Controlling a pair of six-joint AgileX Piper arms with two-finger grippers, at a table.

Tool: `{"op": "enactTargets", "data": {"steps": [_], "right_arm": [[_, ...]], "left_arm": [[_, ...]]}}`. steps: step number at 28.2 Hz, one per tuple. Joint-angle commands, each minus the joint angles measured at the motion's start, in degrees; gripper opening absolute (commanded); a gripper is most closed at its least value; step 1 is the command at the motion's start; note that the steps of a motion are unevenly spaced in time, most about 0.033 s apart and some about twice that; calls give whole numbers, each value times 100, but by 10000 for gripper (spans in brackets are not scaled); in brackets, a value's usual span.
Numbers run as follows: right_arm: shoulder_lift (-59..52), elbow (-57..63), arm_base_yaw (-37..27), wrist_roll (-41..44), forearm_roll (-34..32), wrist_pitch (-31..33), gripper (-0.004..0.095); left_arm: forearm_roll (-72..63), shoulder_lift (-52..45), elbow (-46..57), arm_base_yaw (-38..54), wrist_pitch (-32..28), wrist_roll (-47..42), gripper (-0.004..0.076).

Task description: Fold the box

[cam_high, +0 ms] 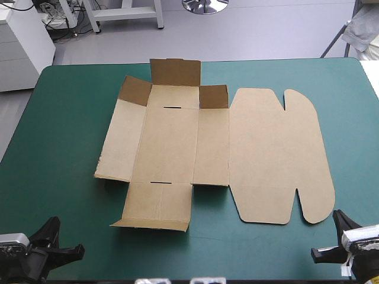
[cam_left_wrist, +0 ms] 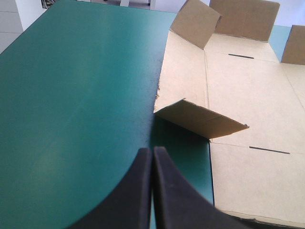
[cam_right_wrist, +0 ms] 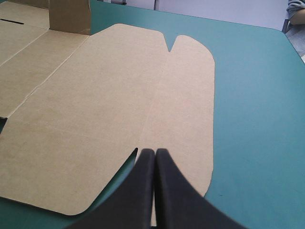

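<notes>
Mostly flat, brown box (cam_high: 177,148) lies at middle of tabletop (cam_high: 65,130), lid panel toward right edge, few flaps at far and left sides raised. Left claw (cam_left_wrist: 152,150) pressed together near front-left corner, clear of board. Right claw (cam_right_wrist: 155,151) together too, tip just right of lid's near-right corner, not touching

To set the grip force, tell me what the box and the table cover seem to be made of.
The box: thin brown cardboard, matte; scored creases, cut slots and flaps standing stiffly from the flat sheet point to it. The teal-green cover: smooth, with a soft sheen in the left wrist view, perhaps a vinyl or rubber mat; the look leaves it open.
</notes>
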Motion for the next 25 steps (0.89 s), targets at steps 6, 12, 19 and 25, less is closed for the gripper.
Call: {"op": "enactTargets", "data": {"steps": [6,12,19,25], "right_arm": [[-174,-162,-26,-30,-38,-455,-19],[-174,-162,-26,-30,-38,-455,-19],[-174,-162,-26,-30,-38,-462,-19],[-174,-162,-26,-30,-38,-462,-19]], "left_arm": [[-94,-49,-136,-24,-405,-21,-10],[-346,165,-136,-24,-405,227,-10],[-648,1147,-411,-24,-405,672,-10],[-895,2991,-1063,-24,-462,1695,-9]]}}
